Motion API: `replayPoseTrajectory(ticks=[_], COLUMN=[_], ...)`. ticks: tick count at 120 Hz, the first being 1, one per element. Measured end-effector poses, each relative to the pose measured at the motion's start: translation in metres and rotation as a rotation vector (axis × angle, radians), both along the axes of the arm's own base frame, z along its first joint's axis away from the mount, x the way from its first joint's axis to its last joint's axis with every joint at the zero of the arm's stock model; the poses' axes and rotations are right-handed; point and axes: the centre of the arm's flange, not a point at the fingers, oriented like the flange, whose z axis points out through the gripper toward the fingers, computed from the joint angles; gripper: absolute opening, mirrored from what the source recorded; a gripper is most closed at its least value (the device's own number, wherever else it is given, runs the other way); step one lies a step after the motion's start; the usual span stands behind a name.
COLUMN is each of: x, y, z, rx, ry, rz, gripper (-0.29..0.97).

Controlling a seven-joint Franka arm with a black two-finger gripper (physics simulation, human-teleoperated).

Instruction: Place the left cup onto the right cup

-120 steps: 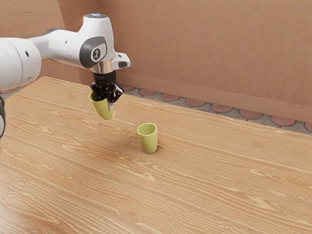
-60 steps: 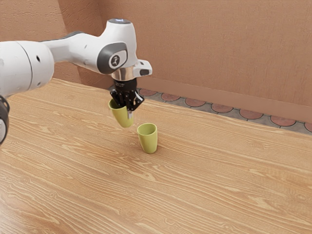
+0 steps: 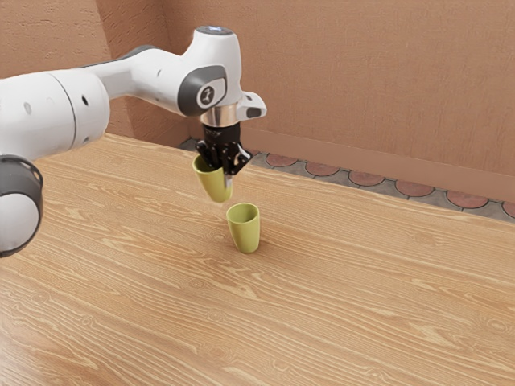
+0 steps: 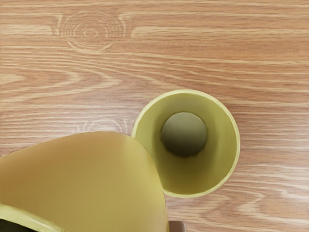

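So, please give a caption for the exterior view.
Gripper holds a tilted green cup above the table, near the standing cup.

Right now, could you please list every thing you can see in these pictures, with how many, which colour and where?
held cup: one, yellow-green, tilted in the air, gripped at its rim, above the table and toward the exterior view's left of the other cup
standing cup: one, yellow-green, upright on the table, empty, mouth up
table: one, light brown wood grain, under both cups
wall: one, brown, behind the table
floor tiles: one strip, reddish brown, between table and wall
arm: one, white and grey, coming in from the exterior view's left
gripper: one, black, shut on the held cup
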Motion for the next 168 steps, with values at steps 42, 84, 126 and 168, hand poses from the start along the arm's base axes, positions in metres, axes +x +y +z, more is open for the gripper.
replayPoseTrajectory(ticks=[42,84,126,168], x=[0.003,0.016,0.026,0.030], y=[-0.002,-0.006,-0.013,-0.025], z=[-0.008,-0.007,-0.016,-0.023], rx=[-0.016,-0.016,-0.021,-0.037], ry=[0.078,0.076,0.075,0.077], rz=[0.032,0.043,0.038,0.024], gripper=[-0.10,-0.10,-0.10,-0.10])
